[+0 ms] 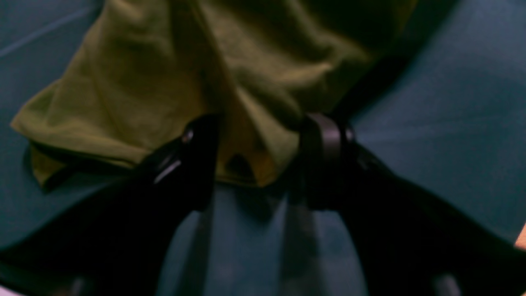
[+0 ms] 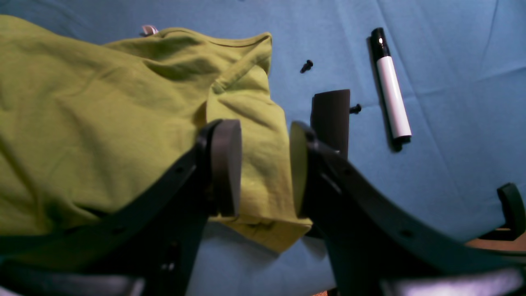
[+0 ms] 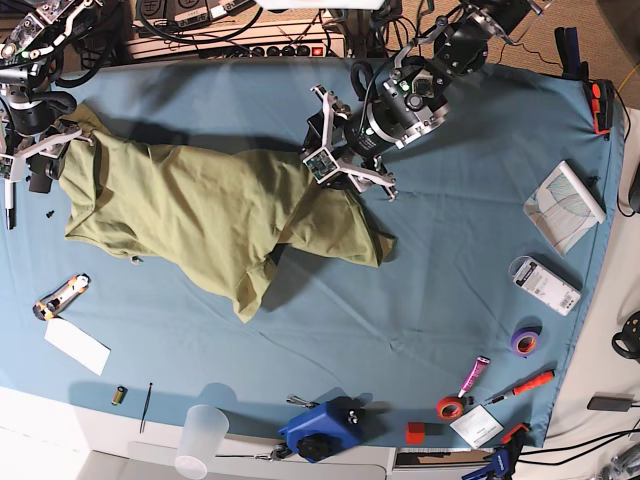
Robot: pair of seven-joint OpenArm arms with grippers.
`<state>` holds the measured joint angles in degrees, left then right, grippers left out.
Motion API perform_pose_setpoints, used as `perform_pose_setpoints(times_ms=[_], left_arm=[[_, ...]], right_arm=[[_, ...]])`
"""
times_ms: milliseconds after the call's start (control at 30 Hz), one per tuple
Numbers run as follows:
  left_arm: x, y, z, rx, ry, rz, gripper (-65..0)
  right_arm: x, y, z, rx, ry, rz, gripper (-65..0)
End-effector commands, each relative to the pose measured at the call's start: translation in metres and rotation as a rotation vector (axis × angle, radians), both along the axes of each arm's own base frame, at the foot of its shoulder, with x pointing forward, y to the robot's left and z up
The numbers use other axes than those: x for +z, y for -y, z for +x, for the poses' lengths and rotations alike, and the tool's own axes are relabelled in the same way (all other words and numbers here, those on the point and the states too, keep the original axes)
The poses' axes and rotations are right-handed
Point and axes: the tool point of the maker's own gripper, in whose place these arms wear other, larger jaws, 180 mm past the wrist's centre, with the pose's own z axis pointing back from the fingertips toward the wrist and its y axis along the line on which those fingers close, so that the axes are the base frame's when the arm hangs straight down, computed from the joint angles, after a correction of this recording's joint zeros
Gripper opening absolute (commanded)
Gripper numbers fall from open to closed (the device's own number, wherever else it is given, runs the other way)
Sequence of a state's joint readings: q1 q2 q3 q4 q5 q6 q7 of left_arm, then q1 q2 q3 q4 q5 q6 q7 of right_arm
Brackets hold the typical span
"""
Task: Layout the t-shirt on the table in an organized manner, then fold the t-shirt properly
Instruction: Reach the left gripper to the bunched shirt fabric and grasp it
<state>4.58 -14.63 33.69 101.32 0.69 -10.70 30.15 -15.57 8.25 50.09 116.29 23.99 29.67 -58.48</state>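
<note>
In the middle left of the base view, the t-shirt [image 3: 210, 215] lies bunched on the table [image 3: 440, 290]. The right gripper [image 2: 265, 166] is part open over its sleeve; the left gripper [image 1: 257, 144] is closing on another edge. The spreading step is on. Next, pull apart gently.

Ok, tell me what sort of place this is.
Likely a robotics lab workbench: a table draped in teal cloth, tape rolls and a screwdriver along its edge, and power strips with cables behind it.
</note>
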Motion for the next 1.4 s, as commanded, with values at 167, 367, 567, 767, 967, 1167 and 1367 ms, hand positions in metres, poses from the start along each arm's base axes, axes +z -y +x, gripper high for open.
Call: perform_pose_setpoints(times_ms=[167, 367, 567, 767, 967, 1167, 1367], left_arm=[[0.014, 0.005, 0.008, 0.006, 0.036, -0.036, -65.0], [0.026, -0.012, 0.023, 0.143, 0.049, -0.003, -65.0], [0.106, -0.029, 0.046, 0.213, 0.337, 0.029, -65.0], [0.137, -0.018, 0.089, 0.176, 0.454, -0.039, -65.0], [0.145, -0.021, 0.158, 0.203, 0.492, 0.023, -65.0], [0.139, 0.007, 0.199, 0.17, 0.428, -0.005, -65.0], [0.123, 0.011, 0.209, 0.184, 0.372, 0.033, -50.6]], right_arm=[[0.017, 0.002, 0.007, 0.014, 0.054, -0.033, -44.8], [0.02, 0.002, 0.009, 0.019, 0.078, -0.04, -44.8], [0.021, 0.002, 0.009, 0.019, 0.082, -0.041, -44.8], [0.02, 0.002, 0.009, 0.018, 0.073, -0.038, -44.8], [0.015, 0.002, 0.005, 0.012, 0.042, -0.029, -44.8], [0.013, 0.002, 0.005, 0.01, 0.037, -0.029, -44.8], [0.012, 0.002, 0.004, 0.008, 0.029, -0.027, -44.8]])
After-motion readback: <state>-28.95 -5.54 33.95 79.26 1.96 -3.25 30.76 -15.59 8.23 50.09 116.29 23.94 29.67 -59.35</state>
